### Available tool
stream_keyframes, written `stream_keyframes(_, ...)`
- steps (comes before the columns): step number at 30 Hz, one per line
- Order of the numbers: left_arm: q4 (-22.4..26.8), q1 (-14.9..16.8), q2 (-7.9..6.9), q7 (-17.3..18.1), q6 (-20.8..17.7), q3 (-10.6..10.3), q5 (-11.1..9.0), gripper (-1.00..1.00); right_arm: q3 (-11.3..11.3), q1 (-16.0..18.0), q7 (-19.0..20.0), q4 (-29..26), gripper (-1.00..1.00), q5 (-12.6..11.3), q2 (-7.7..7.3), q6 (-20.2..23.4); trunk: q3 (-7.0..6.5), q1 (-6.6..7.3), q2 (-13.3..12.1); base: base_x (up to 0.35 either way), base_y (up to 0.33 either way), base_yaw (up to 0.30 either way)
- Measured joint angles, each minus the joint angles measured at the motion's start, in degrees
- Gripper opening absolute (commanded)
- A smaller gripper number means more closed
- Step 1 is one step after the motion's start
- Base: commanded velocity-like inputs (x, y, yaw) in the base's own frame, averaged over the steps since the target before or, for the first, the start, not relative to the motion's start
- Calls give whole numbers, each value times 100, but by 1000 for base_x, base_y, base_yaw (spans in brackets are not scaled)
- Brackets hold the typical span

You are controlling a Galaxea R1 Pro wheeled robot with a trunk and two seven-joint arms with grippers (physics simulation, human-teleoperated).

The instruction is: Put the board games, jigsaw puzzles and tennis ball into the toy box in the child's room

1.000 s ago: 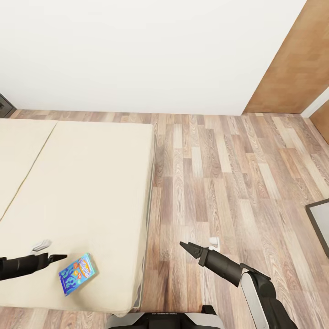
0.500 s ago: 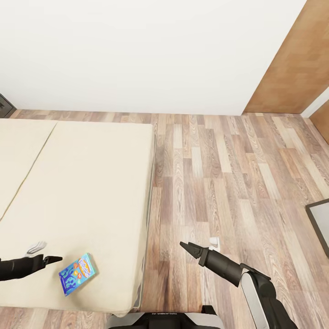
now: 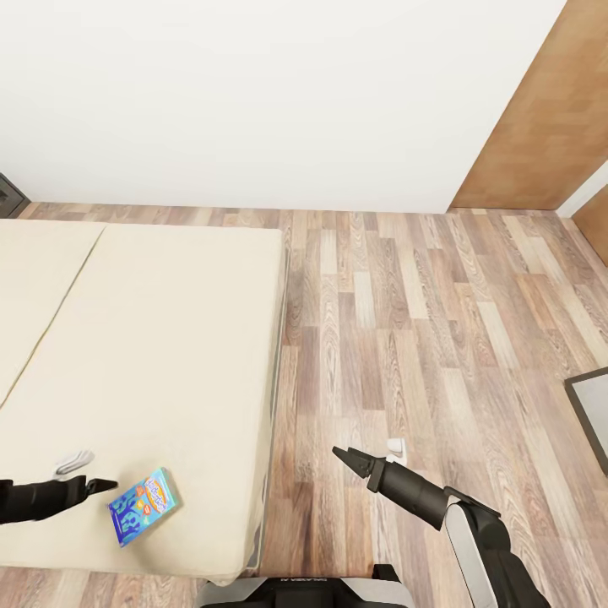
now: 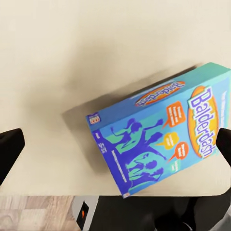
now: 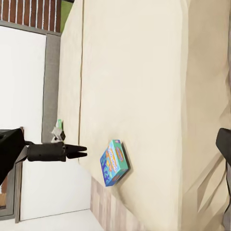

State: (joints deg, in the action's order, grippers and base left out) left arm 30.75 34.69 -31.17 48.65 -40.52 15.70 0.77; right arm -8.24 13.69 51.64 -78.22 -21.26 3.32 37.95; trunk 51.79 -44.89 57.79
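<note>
While the light-blue board game lies flat on the bed, near the bed's front corner, the left gripper hangs just beside it, tips pointing at it but not touching. The game's long side runs at a slant across the bed, not straight along the edge. The left arm is much nearer. The right gripper is out over the wood floor, well apart from the game. In the left wrist view the two fingers sit wide apart, with the game between them further off, so this gripper is open and holds nothing. The right gripper is also open and empty. The game is a thin, smooth card box with sharp corners. The bed is soft, plain and cream, so the box may sink a little when pushed.
</note>
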Motion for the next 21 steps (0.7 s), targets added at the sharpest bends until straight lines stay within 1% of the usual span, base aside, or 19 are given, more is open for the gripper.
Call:
stream_keyframes(3,-1,0,72,-185,13,-1,-4,100,-4,0,2,0,100,-1,-1,0,0,0,0,0,0,0)
stream_keyframes(6,-3,0,116,-270,43,-2,-3,100,-4,0,2,0,100,-3,-2,0,0,0,0,0,0,0)
stream_keyframes(17,-8,0,237,-322,98,-7,10,100,0,0,-5,0,100,0,4,0,0,0,0,0,0,0)
stream_keyframes(21,-9,0,322,-320,172,-10,15,100,0,0,-5,0,100,-2,6,0,0,0,0,0,0,0)
